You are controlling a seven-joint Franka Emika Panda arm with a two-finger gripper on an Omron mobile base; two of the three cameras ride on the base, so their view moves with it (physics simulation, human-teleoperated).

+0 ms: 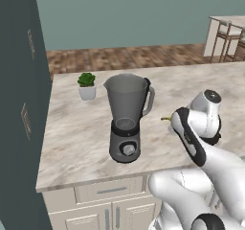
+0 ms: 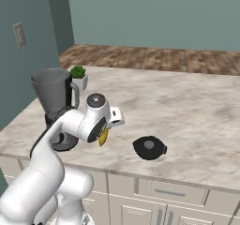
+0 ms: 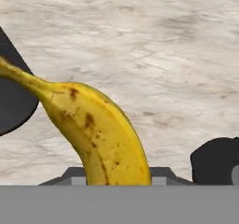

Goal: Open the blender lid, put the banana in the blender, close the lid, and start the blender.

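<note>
I have the first step behind me: the tall blender (image 1: 126,121) with its translucent grey tapered jar, side handle and dark base with a round silver dial stands open on the marbled beige counter (image 1: 76,138), its rim bare, and the round dark grey-black blender lid (image 2: 149,147) with the lighter knob at its centre lies flat on the counter, well apart from the jar, at about four o'clock from the wrist in the right base view. The second step is in hand: my two-finger gripper (image 3: 117,178) is closed on the small curved yellow banana (image 3: 95,129) with brown speckles, which rises between the jaws in the hand view with its stem running off toward ten o'clock; in the right base view a yellow tip hangs under the wrist, clear of the counter as far as I can judge. The banana is not yet over the jar; the blender sits at about nine o'clock from it in the left base view. A small white pot with a green plant (image 1: 86,86) stands beside the jar at ten o'clock. By my reckoning, left to do: carry and drop the banana in, refit the lid, turn the dial
</note>
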